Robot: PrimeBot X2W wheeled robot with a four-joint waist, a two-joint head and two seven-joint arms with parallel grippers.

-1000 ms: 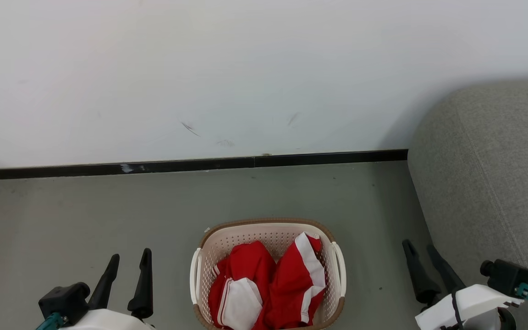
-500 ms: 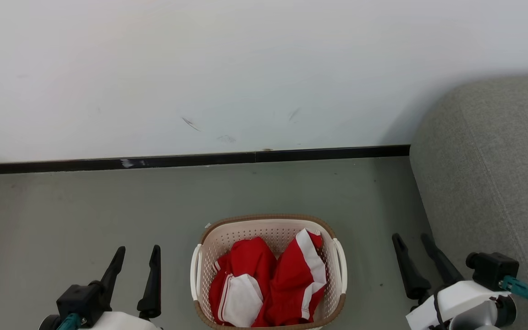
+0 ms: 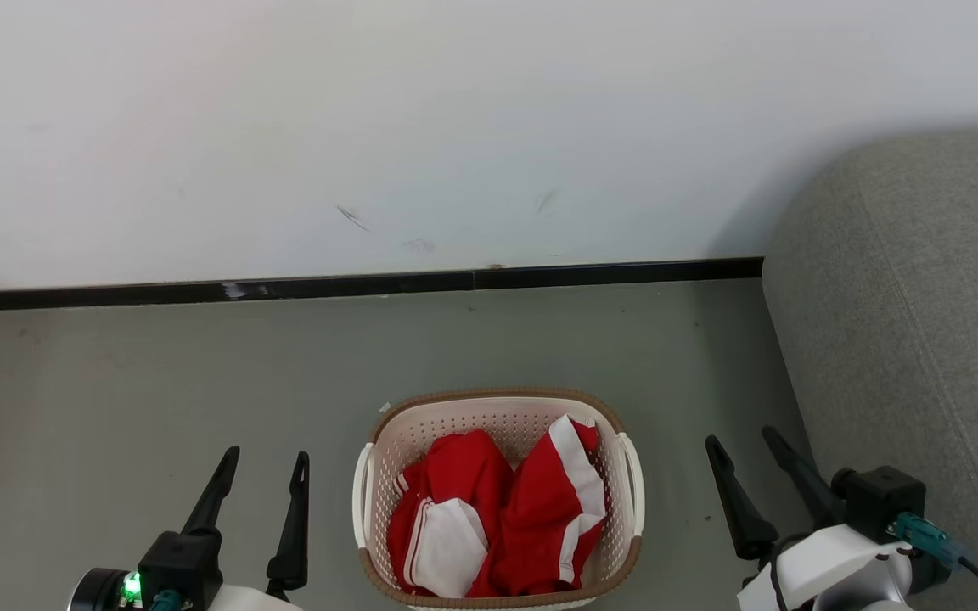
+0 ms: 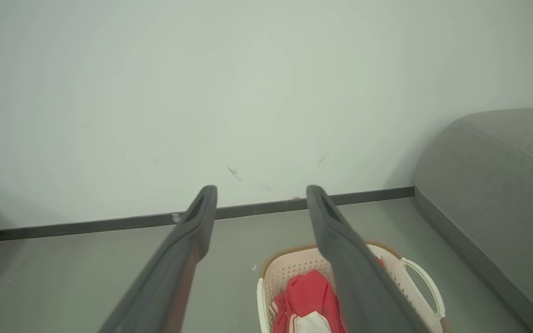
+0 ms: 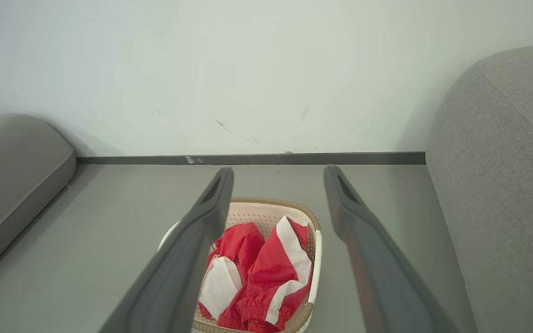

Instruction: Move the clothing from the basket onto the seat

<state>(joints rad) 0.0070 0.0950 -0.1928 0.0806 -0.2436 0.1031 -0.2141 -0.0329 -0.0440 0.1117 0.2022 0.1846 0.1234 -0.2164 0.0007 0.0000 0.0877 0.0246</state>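
Note:
The cream basket (image 3: 497, 395) with a brown rim stands on the floor, low in the middle of the head view. Red clothing (image 3: 497, 518) with white stripes and panels lies bunched inside it. To the right rises the grey seat (image 3: 922, 322). My left gripper (image 3: 267, 454) hangs open left of the basket, holding nothing. My right gripper (image 3: 742, 436) is open between basket and seat. In the left wrist view, the open left gripper (image 4: 262, 189) looks over the basket (image 4: 289, 266) and clothing (image 4: 308, 291). The right wrist view has the open right gripper (image 5: 279, 170) above the clothing (image 5: 266, 273).
A white wall with a black skirting board (image 3: 353, 287) runs behind the basket. Grey floor (image 3: 158, 382) spreads to the left. Another grey cushion (image 5: 12, 162) lies at the far left of the right wrist view.
Both grippers have drawn inward toward the basket, still open. The head view has shifted slightly; basket and clothing lie as before.

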